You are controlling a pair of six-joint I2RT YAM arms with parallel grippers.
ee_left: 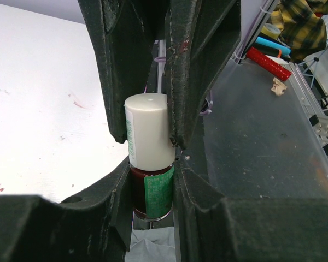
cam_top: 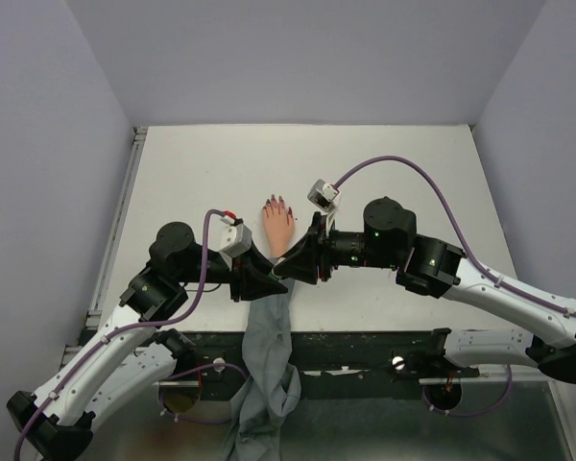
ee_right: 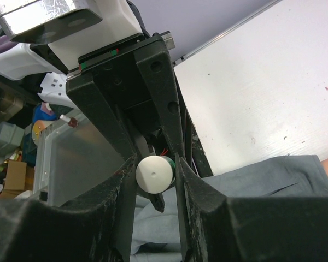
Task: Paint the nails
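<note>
Well, your left claw (ee_left: pixel 151 177) grips the dark-red polish bottle (ee_left: pixel 139 191), green label (ee_left: pixel 160 192) unreadable; right claw (ee_right: pixel 153 164) pinches its white cap (ee_right: pixel 154 174).

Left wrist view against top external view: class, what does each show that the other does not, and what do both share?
Only the left wrist view clearly shows the polish bottle, dark red with a green label, gripped by the left tool, and its white cap pinched by the right tool. Only the top external view shows the mannequin hand with its dark nails. Both show the two tools meeting tip to tip, the grey sleeve and the white table.
</note>
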